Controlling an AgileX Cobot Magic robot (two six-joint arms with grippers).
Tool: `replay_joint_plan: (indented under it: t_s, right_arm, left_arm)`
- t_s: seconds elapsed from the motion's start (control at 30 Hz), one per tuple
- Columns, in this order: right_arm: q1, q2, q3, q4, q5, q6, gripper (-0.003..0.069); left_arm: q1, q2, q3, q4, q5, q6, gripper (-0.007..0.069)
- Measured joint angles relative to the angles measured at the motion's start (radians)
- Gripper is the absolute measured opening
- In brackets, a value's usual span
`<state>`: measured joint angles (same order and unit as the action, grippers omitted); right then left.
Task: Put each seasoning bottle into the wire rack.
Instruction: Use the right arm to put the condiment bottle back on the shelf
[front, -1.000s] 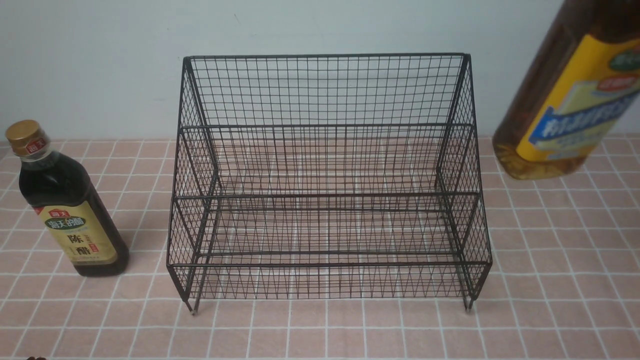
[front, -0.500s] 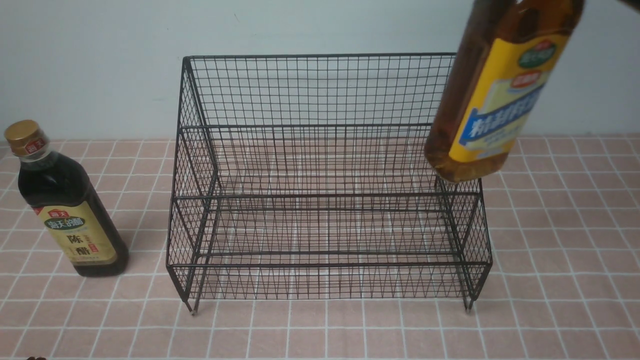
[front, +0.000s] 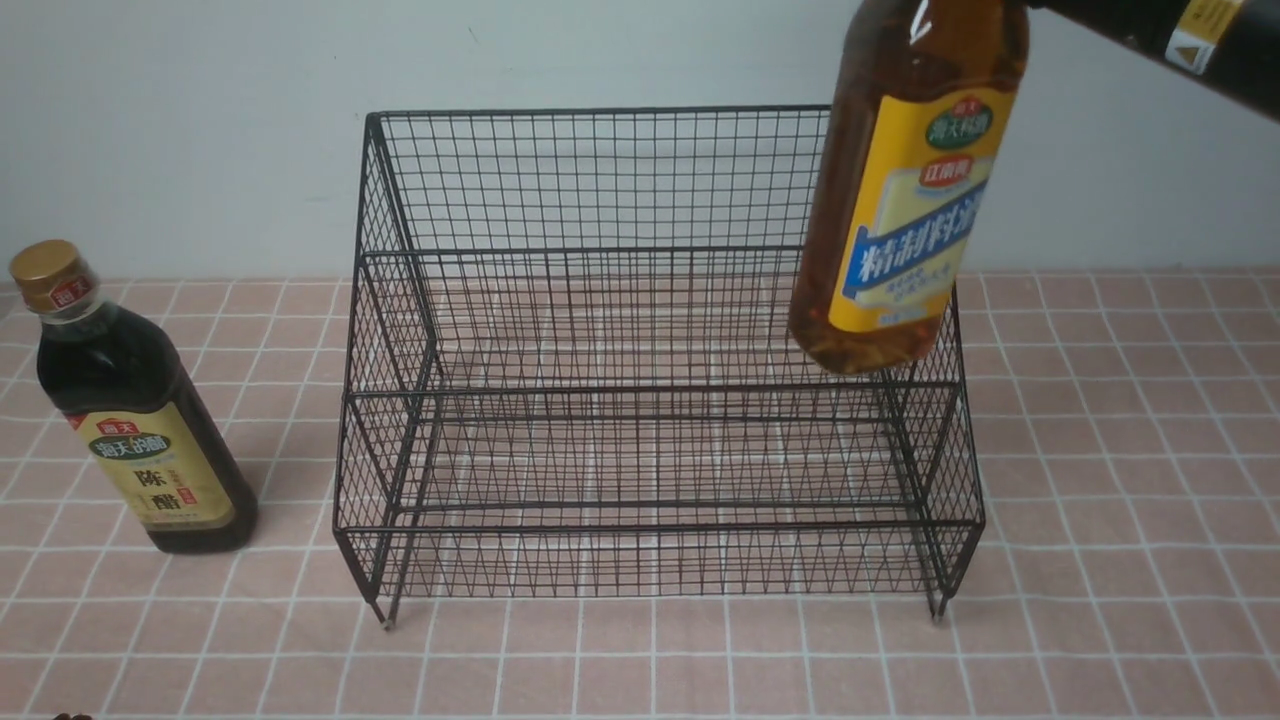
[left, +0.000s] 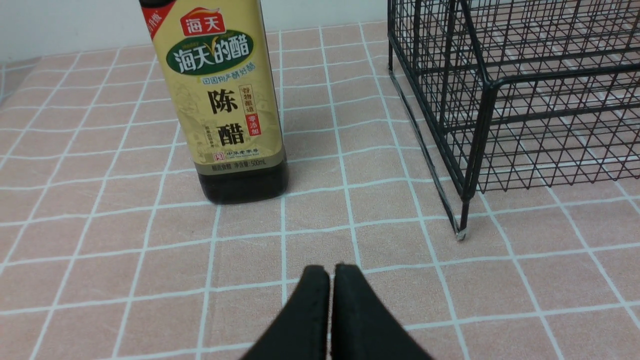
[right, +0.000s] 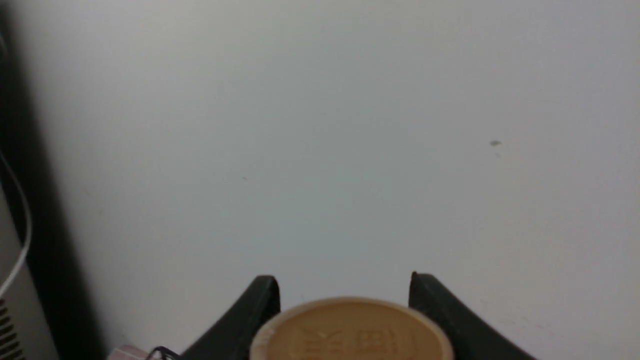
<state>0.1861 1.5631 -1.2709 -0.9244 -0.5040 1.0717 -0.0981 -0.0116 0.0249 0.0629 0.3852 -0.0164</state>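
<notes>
Above the right end of the rack (front: 640, 180) the amber bottle (front: 900, 200) hangs a little tilted, its base over the upper tier. The right fingers (right: 260, 305) grasp it at the cap. The dark bottle (front: 140, 420) stands near the left edge of the bench (front: 1100, 600); the left fingers (left: 310, 310) are clenched on nothing. If lowered tilted, the base may catch the side wire and slip out.

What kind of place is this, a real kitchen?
Probably a staged kitchen counter for testing, not a home. There is a pink tile-patterned tabletop with a bare pale wall behind it, and the props are a black wire rack, a dark bottle and an amber bottle.
</notes>
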Motion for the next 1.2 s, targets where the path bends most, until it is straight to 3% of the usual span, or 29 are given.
replay_joint_plan:
  t_s: [0.13, 0.5, 0.9, 1.2]
  right_arm:
    - [0.0, 0.002, -0.003, 0.034, 0.092, 0.01, 0.0313]
    - [0.037, 0.001, -0.014, 0.019, 0.12, -0.013, 0.0313]
    - [0.11, 0.001, -0.013, 0.32, 0.21, -0.339, 0.0313]
    - [0.166, 0.001, -0.016, 0.338, 0.23, -0.403, 0.0313]
  left_arm:
    - [0.0, 0.0, 0.0, 0.0, 0.0, 0.0, -0.0007]
    - [0.0, 0.0, 0.0, 0.0, 0.0, 0.0, -0.0007]
    - [0.0, 0.0, 0.0, 0.0, 0.0, 0.0, -0.0007]
    - [0.0, 0.0, 0.0, 0.0, 0.0, 0.0, -0.0007]
